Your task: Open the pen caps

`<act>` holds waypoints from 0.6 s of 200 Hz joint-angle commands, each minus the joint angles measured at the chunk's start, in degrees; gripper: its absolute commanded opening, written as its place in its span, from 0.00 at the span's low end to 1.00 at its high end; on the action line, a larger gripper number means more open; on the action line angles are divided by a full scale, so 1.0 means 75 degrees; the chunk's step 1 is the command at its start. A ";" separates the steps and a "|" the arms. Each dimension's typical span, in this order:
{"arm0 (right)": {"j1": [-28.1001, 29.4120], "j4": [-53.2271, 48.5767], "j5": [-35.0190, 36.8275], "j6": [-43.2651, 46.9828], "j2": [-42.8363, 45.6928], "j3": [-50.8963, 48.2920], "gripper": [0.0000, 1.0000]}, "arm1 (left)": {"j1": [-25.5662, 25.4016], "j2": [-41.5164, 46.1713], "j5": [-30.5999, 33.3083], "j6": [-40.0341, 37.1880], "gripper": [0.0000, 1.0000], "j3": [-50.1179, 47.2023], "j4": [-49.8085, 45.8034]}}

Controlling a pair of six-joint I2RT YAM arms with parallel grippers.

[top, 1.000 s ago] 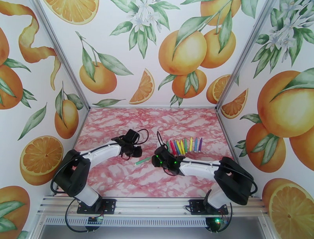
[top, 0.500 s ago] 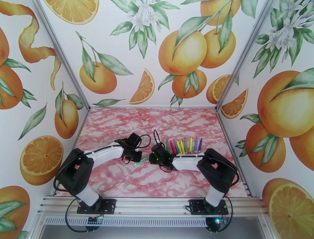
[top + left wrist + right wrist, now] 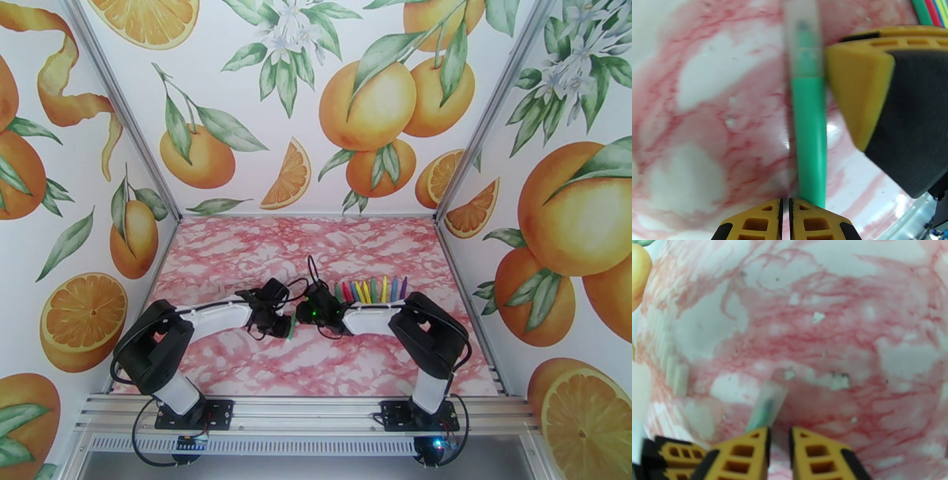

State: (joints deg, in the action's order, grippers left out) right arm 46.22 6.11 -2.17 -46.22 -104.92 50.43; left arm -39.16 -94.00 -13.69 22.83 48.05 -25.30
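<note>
- The green pen (image 3: 810, 150) sits between the 2 grippers at mid-table (image 3: 237, 253), its clear cap (image 3: 803, 39) on.
- The right gripper (image 3: 779, 435) is beside it near the cap.
- The left gripper (image 3: 786, 205) is clenched at the pen's other end; I cannot tell whether it grips the pen.
- The other pens (image 3: 371, 291) lie in 1 row just beside the right gripper.

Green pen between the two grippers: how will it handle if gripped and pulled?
The green pen looks stiff: it runs straight. Its barrel is smooth and round, so it may spin or slip in a grip and roll if dropped. It is far thinner than the gripper finger beside it, so probably very light.
</note>
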 commanded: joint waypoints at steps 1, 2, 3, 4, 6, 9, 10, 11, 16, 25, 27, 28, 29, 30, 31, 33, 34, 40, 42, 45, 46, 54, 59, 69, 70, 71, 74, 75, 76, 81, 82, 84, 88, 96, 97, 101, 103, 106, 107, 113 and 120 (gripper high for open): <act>-0.0118 -0.0105 0.0061 0.0200 -0.0069 0.0164 0.22 | -0.0094 0.0099 -0.0664 0.0270 0.16 -0.0254 0.0705; -0.0122 -0.0108 0.0064 0.0199 -0.0059 0.0154 0.22 | -0.0097 0.0099 -0.0673 0.0283 0.16 -0.0260 0.0721; -0.0125 -0.0110 0.0066 0.0204 -0.0054 0.0142 0.22 | -0.0098 0.0099 -0.0689 0.0284 0.16 -0.0263 0.0734; -0.0132 -0.0111 0.0067 0.0206 -0.0046 0.0131 0.22 | -0.0093 0.0099 -0.0703 0.0296 0.16 -0.0265 0.0747; -0.0137 -0.0105 0.0064 0.0208 -0.0028 0.0122 0.22 | -0.0089 0.0099 -0.0720 0.0310 0.16 -0.0266 0.0771; -0.0144 -0.0095 0.0061 0.0202 -0.0001 0.0074 0.22 | -0.0094 0.0090 -0.0748 0.0321 0.16 -0.0272 0.0816; -0.0147 -0.0091 0.0064 0.0200 0.0010 0.0061 0.22 | -0.0097 0.0089 -0.0768 0.0326 0.16 -0.0275 0.0829; -0.0149 -0.0090 0.0066 0.0204 0.0016 0.0049 0.22 | -0.0092 0.0088 -0.0784 0.0329 0.16 -0.0277 0.0841; -0.0156 -0.0068 0.0067 0.0203 0.0075 -0.0010 0.22 | -0.0088 0.0077 -0.0858 0.0352 0.17 -0.0278 0.0912; -0.0157 -0.0105 0.0116 0.0219 0.0174 -0.0095 0.23 | -0.0090 0.0054 -0.0923 0.0414 0.17 -0.0261 0.0990; -0.0170 -0.0119 0.0138 0.0229 0.0197 -0.0110 0.23 | -0.0088 0.0053 -0.0921 0.0422 0.17 -0.0256 0.0999; -0.0166 -0.0133 0.0144 0.0237 0.0209 -0.0119 0.23 | -0.0088 0.0047 -0.0919 0.0435 0.17 -0.0255 0.1003; -0.0164 -0.0145 0.0152 0.0240 0.0220 -0.0123 0.23 | -0.0088 0.0049 -0.0918 0.0442 0.17 -0.0249 0.1004; -0.0163 -0.0158 0.0163 0.0242 0.0232 -0.0125 0.23 | -0.0088 0.0051 -0.0917 0.0445 0.17 -0.0252 0.1005; -0.0163 -0.0170 0.0174 0.0237 0.0244 -0.0132 0.23 | -0.0088 0.0052 -0.0911 0.0447 0.17 -0.0253 0.1000; -0.0165 -0.0199 0.0202 0.0248 0.0267 -0.0143 0.23 | -0.0088 0.0052 -0.0886 0.0462 0.17 -0.0248 0.0990; -0.0170 -0.0214 0.0217 0.0252 0.0279 -0.0152 0.23 | -0.0094 0.0052 -0.0872 0.0467 0.17 -0.0246 0.0980; -0.0163 -0.0319 0.0292 0.0284 0.0355 -0.0179 0.24 | -0.0082 0.0063 -0.0784 0.0485 0.18 -0.0215 0.0914; -0.0168 -0.0363 0.0314 0.0298 0.0377 -0.0184 0.24 | -0.0078 0.0070 -0.0740 0.0501 0.18 -0.0201 0.0881; -0.0163 -0.0426 0.0350 0.0305 0.0417 -0.0201 0.24 | -0.0086 0.0081 -0.0647 0.0506 0.19 -0.0191 0.0826; -0.0168 -0.0438 0.0361 0.0316 0.0430 -0.0211 0.25 | -0.0087 0.0084 -0.0647 0.0507 0.19 -0.0177 0.0811; -0.0168 -0.0576 0.0432 0.0362 0.0556 -0.0247 0.26 | -0.0057 0.0126 -0.0479 0.0527 0.19 -0.0140 0.0680; -0.0172 -0.0654 0.0463 0.0393 0.0633 -0.0272 0.26 | -0.0030 0.0150 -0.0384 0.0522 0.19 -0.0127 0.0608; -0.0159 -0.0844 0.0535 0.0458 0.0819 -0.0302 0.28 | 0.0056 0.0259 -0.0291 0.0552 0.20 -0.0125 0.0511; -0.0161 -0.0865 0.0547 0.0463 0.0836 -0.0308 0.28 | 0.0060 0.0279 -0.0287 0.0553 0.20 -0.0126 0.0501; -0.0156 -0.0881 0.0559 0.0471 0.0850 -0.0306 0.28 | 0.0080 0.0289 -0.0285 0.0553 0.20 -0.0126 0.0490; -0.0141 -0.0953 0.0579 0.0494 0.0907 -0.0303 0.28 | 0.0113 0.0326 -0.0269 0.0551 0.20 -0.0136 0.0470; -0.0146 -0.0972 0.0587 0.0504 0.0921 -0.0309 0.28 | 0.0130 0.0342 -0.0265 0.0552 0.20 -0.0137 0.0457; -0.0142 -0.0993 0.0596 0.0509 0.0940 -0.0318 0.29 | 0.0138 0.0361 -0.0262 0.0553 0.20 -0.0137 0.0450; -0.0123 -0.1102 0.0660 0.0548 0.1034 -0.0320 0.29 | 0.0212 0.0432 -0.0240 0.0549 0.21 -0.0157 0.0403; -0.0119 -0.1134 0.0674 0.0554 0.1049 -0.0312 0.29 | 0.0232 0.0453 -0.0233 0.0545 0.21 -0.0159 0.0394; -0.0117 -0.1179 0.0700 0.0571 0.1087 -0.0305 0.30 | 0.0271 0.0484 -0.0230 0.0552 0.21 -0.0160 0.0373; -0.0097 -0.1283 0.0742 0.0599 0.1151 -0.0297 0.30 | 0.0335 0.0552 -0.0225 0.0546 0.21 -0.0171 0.0336; -0.0046 -0.1487 0.0834 0.0678 0.1269 -0.0266 0.32 | 0.0506 0.0708 -0.0225 0.0532 0.22 -0.0193 0.0273; -0.0040 -0.1520 0.0849 0.0684 0.1284 -0.0261 0.32 | 0.0531 0.0720 -0.0225 0.0531 0.22 -0.0195 0.0270; -0.0018 -0.1628 0.0888 0.0722 0.1317 -0.0233 0.33 | 0.0610 0.0805 -0.0235 0.0510 0.22 -0.0196 0.0238; 0.0000 -0.1695 0.0902 0.0733 0.1338 -0.0215 0.33 | 0.0667 0.0850 -0.0242 0.0496 0.23 -0.0196 0.0222; 0.0029 -0.1780 0.0935 0.0762 0.1364 -0.0188 0.33 | 0.0723 0.0911 -0.0248 0.0485 0.23 -0.0196 0.0192; 0.0039 -0.1813 0.0946 0.0761 0.1372 -0.0175 0.34 | 0.0734 0.0927 -0.0248 0.0478 0.23 -0.0196 0.0183; 0.0103 -0.1964 0.0995 0.0813 0.1401 -0.0117 0.35 | 0.0876 0.1054 -0.0264 0.0444 0.24 -0.0185 0.0129; 0.0184 -0.2131 0.1039 0.0875 0.1418 -0.0021 0.36 | 0.1014 0.1202 -0.0290 0.0397 0.26 -0.0157 0.0063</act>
State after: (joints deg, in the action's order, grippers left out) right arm 45.95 -3.31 2.26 -42.30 -96.25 48.56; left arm -34.81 -89.82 -16.29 26.59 46.63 -22.87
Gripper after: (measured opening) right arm 0.343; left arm 0.239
